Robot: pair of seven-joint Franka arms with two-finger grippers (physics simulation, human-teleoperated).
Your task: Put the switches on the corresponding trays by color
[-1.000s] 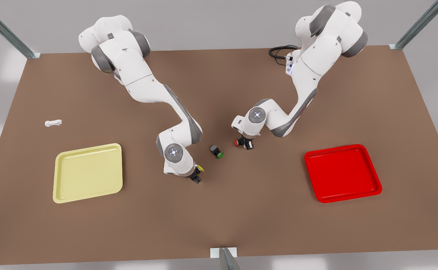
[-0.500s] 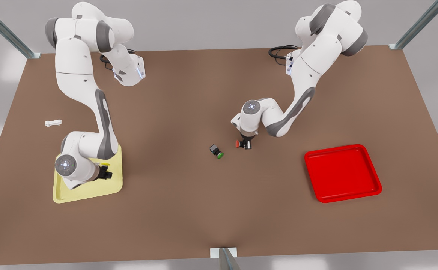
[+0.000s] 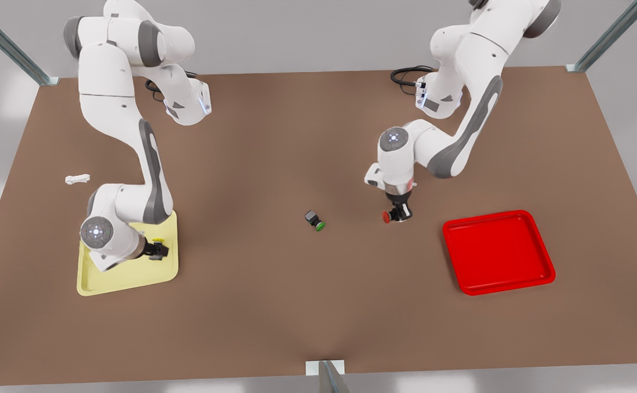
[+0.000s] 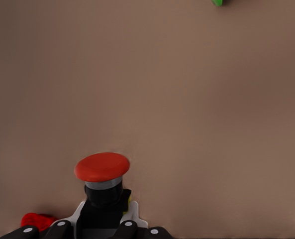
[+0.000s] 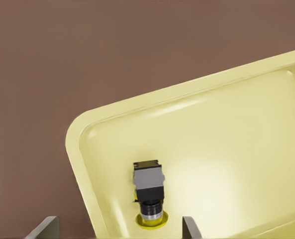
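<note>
The yellow-capped switch point(image 5: 148, 191) lies on its side in the pale yellow tray point(image 5: 227, 129), near one corner. My right gripper point(image 5: 118, 229) hangs open just over it, one finger on either side, not touching. In the front view that gripper point(image 3: 157, 250) is at the left, over the yellow tray point(image 3: 132, 278), with the yellow switch point(image 3: 158, 240) at its tip. My left gripper point(image 3: 397, 214) is shut on the red-capped switch point(image 3: 386, 216), between the green-capped switch point(image 3: 315, 220) and the red tray point(image 3: 498, 251). The left wrist view shows the red switch point(image 4: 102, 172) in that gripper point(image 4: 92, 231).
A small white part point(image 3: 77, 178) lies on the brown table at the front view's far left. A black cable point(image 3: 405, 73) coils at the back by the arm on the right. The green switch's cap point(image 4: 218, 2) peeks in at the left wrist view's edge.
My left gripper has carried the red switch toward the front view's right, closer to the red tray. The right gripper has stayed over the yellow tray, shifting only slightly.
</note>
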